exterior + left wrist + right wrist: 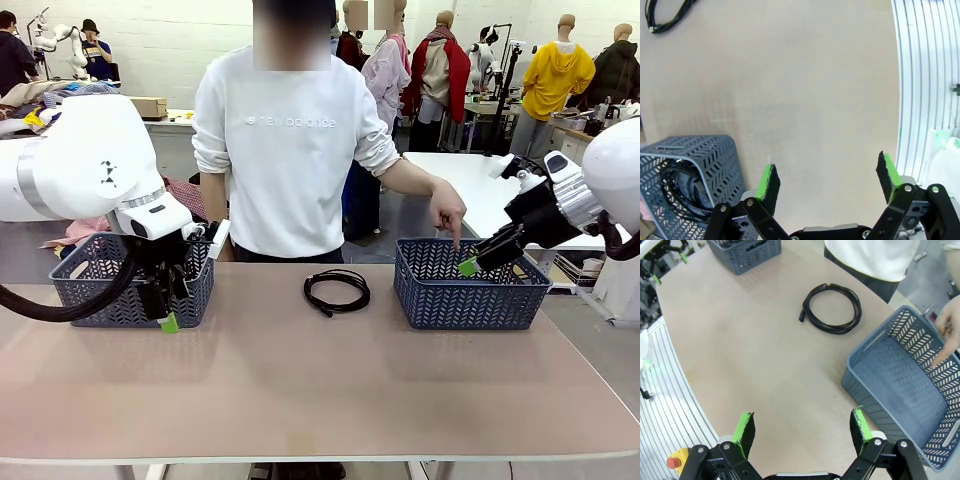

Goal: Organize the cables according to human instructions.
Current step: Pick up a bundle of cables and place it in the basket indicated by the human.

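One cable (pixel 337 290), a thin black cord wound in a round coil, lies on the table between two baskets; it also appears as the coil (pixel 831 307) and, at the top left corner, the coil's edge (pixel 667 15). More coiled cables (pixel 682 187) lie inside the left basket (pixel 715 155). My left gripper (pixel 163 315) hangs open in front of that basket (pixel 95 290), nothing between its fingers (pixel 767 182). My right gripper (pixel 472 263) is open in front of the right basket (pixel 470 300), apart from the cable. The person's hand (pixel 450 215) points a finger down into the right basket.
The right basket (pixel 865 370) has a bare floor, with the person's hand (pixel 947 332) at its far rim. The left basket (pixel 742 255) stands at the far end of the table. White ridged flooring (pixel 925 90) runs beyond the table's edge.
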You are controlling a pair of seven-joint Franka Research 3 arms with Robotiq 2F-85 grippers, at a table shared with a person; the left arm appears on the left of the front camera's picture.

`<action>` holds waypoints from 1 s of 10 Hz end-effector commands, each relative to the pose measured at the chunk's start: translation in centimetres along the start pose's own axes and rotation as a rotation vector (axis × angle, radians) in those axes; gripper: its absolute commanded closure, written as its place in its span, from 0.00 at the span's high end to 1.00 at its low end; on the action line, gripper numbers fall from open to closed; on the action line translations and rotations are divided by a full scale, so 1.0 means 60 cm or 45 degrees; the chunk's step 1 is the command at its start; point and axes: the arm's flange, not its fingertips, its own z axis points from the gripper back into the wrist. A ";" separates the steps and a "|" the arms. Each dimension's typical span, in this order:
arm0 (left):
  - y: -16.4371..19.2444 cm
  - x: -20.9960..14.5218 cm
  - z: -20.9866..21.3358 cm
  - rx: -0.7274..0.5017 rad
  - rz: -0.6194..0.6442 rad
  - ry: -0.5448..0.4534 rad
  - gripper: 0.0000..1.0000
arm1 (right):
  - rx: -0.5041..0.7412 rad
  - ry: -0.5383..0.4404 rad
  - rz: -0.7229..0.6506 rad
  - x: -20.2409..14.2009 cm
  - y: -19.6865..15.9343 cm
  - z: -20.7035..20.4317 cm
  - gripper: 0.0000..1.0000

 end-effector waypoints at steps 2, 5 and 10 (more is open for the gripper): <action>0.002 -0.003 0.001 0.002 0.003 -0.001 1.00 | -0.028 0.172 -0.021 0.079 -0.001 -0.059 1.00; 0.002 -0.003 0.001 0.002 0.003 -0.001 1.00 | -0.095 0.405 -0.027 0.176 0.014 -0.173 1.00; 0.002 -0.003 0.001 0.002 0.003 -0.001 1.00 | -0.107 0.629 0.066 0.318 0.032 -0.344 1.00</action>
